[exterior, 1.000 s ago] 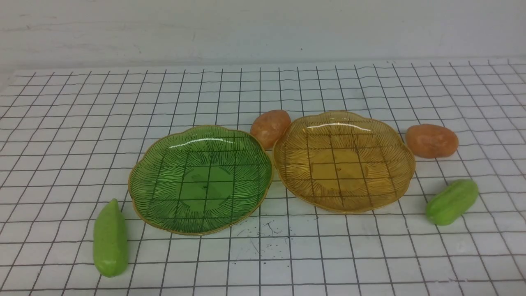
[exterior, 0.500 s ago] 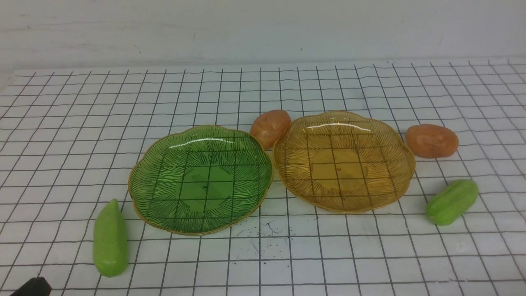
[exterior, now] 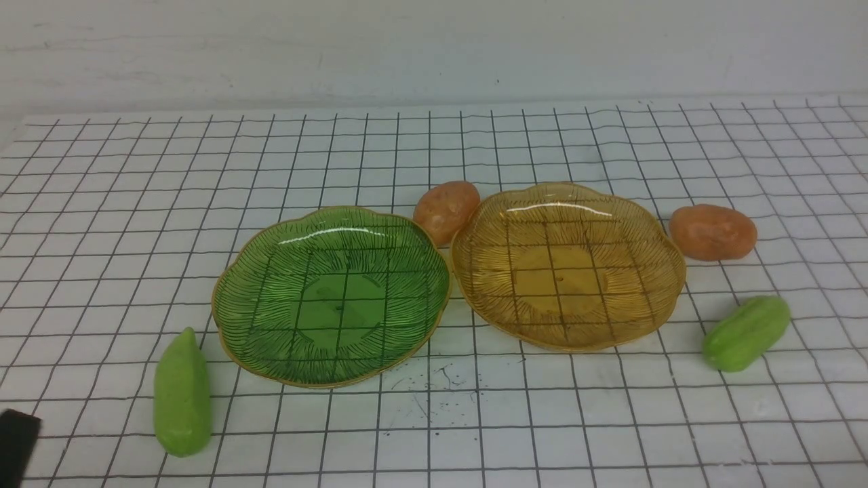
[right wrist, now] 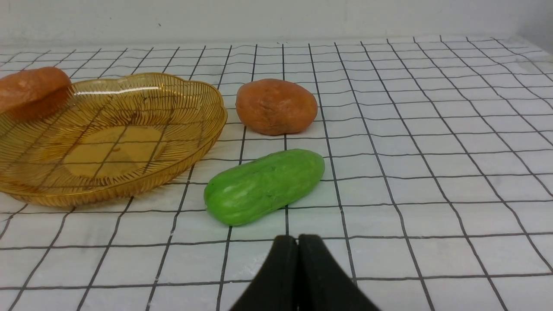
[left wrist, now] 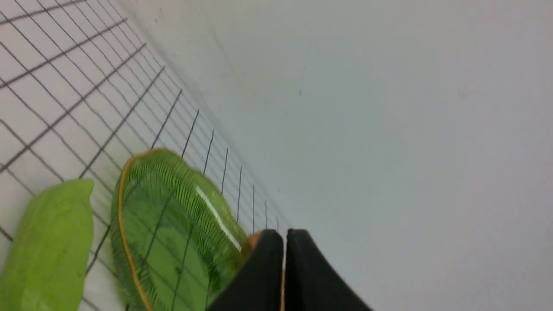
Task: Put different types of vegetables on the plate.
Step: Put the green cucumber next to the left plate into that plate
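Green cucumber (exterior: 182,393) lies lower left, beside green plate (exterior: 234,318); I see left gripper (left wrist: 284,242) and right gripper (right wrist: 297,244) pressed together, holding nothing.

front: above, whole table (exterior: 102,203) | left wrist: low, tilted, green plate (left wrist: 166,224) | right wrist: low, amber plate (right wrist: 108,147)

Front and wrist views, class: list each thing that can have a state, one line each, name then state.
Green plate, empty.
Amber plate, empty.
Left cucumber, lying on the table.
Right cucumber, lying on the table.
Middle potato, on the table behind the plates.
Right potato, on the table.
Left claw, shut, empty.
Right claw, shut, empty.
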Motion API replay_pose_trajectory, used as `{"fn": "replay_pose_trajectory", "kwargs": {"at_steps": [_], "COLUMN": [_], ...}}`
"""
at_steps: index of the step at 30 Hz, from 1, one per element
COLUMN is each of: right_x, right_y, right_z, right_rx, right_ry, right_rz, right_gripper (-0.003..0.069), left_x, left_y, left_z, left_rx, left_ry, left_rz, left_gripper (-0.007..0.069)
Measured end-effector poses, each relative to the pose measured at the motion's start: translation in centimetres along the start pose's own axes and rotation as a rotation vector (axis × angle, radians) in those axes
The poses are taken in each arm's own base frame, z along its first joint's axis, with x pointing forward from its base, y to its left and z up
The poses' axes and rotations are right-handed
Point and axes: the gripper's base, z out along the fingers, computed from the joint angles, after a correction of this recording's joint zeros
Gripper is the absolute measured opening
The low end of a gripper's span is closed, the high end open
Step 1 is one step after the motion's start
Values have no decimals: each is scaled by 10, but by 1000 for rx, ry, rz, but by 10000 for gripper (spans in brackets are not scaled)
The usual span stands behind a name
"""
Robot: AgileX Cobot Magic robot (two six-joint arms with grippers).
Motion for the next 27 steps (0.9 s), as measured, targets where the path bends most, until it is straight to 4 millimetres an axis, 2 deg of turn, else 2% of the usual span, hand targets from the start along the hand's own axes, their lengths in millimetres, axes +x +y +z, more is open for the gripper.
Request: {"fn": "replay_pose_trajectory", "kwargs": {"at_steps": [3, 5, 8, 10, 11, 12, 13, 15, 17, 19, 20, 21, 23, 24, 25, 26, 27], "right_x": [-3, -9, -20, -25, -26, -27, -29, -31, -31, -32, -33, -33, -35, -35, -36, -36, -36], "right_y": [1, 2, 2, 0, -1, -1, -3, -4, -5, -6, -6, -7, -8, -9, -9, -9, -7], "right_z": [1, 0, -2, -3, -4, -4, -5, -5, -6, -6, -6, -6, -7, -8, -8, -8, -8], "right_rx": [-17, -39, -74, -92, -95, -96, -101, -104, -104, -104, -102, -101, -96, -94, -92, -93, -103], "right_ry": [-48, -118, -232, -287, -302, -312, -339, -361, -370, -378, -393, -398, -424, -436, -445, -443, -415], "right_rz": [78, 199, 446, 611, 649, 664, 748, 815, 846, 857, 867, 867, 869, 869, 864, 864, 862], "right_gripper": [-15, -15, -15, -15, -15, -15, -15, -15, -15, -15, -15, -15, -15, -15, -15, -15, -15], "left_x": [-13, -23, -46, -61, -65, -66, -71, -73, -69, -64, -52, -48, -32, -26, -16, -13, -4], "left_y": [2, -8, -48, -83, -95, -98, -118, -134, -146, -148, -145, -144, -129, -121, -105, -100, -83], "left_z": [-1, -3, -11, -20, -21, -21, -20, -13, 9, 20, 42, 46, 69, 74, 86, 89, 98], "left_rx": [-19, 2, 121, 207, 223, 227, 240, 243, 213, 194, 144, 132, 46, 12, -66, -89, -175], "left_ry": [-137, -205, -287, -330, -335, -338, -322, -257, -89, 7, 210, 273, 504, 591, 751, 794, 937], "left_rz": [-40, -55, 38, 224, 310, 344, 493, 598, 668, 691, 730, 739, 767, 781, 800, 805, 817], "left_gripper": [-8, -8, -8, -8, -8, -8, -8, -8, -8, -8, -8, -8, -8, -8, -8, -8, -8]}}
